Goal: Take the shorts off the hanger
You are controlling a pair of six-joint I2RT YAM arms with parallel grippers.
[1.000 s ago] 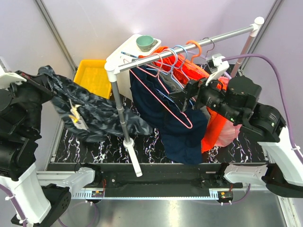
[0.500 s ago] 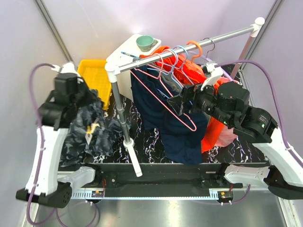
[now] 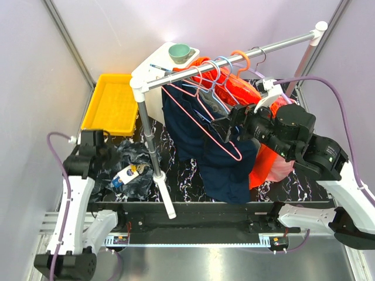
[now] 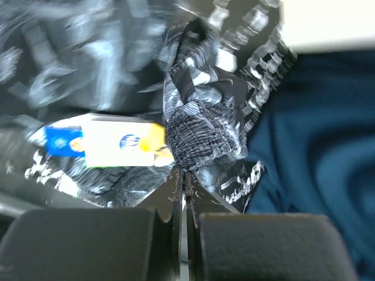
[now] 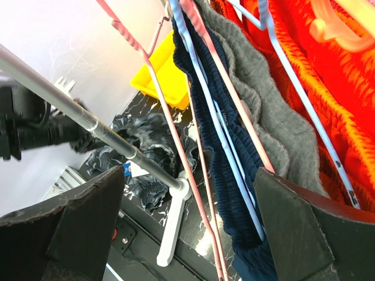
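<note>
This is a robotics lab test cell rather than a home: plain pale lilac wall panels point(image 3: 117, 29) meet at bare aluminium struts point(image 3: 67, 41), and two robot arms, the left arm point(image 3: 73, 205) and the right arm point(image 3: 293, 126), are bolted to a metal mounting rail point(image 3: 199, 241) at the near edge of a black marble-print table point(image 3: 187, 175). Purple cables point(image 3: 344, 105) loop from the wrists, and a clothes rack point(image 3: 281, 41) (hung with several garments) stands near a yellow bin point(image 3: 111, 108)

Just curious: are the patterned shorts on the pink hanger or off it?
Off. The shorts lie crumpled on the table, while the pink hanger hangs bare.
</note>
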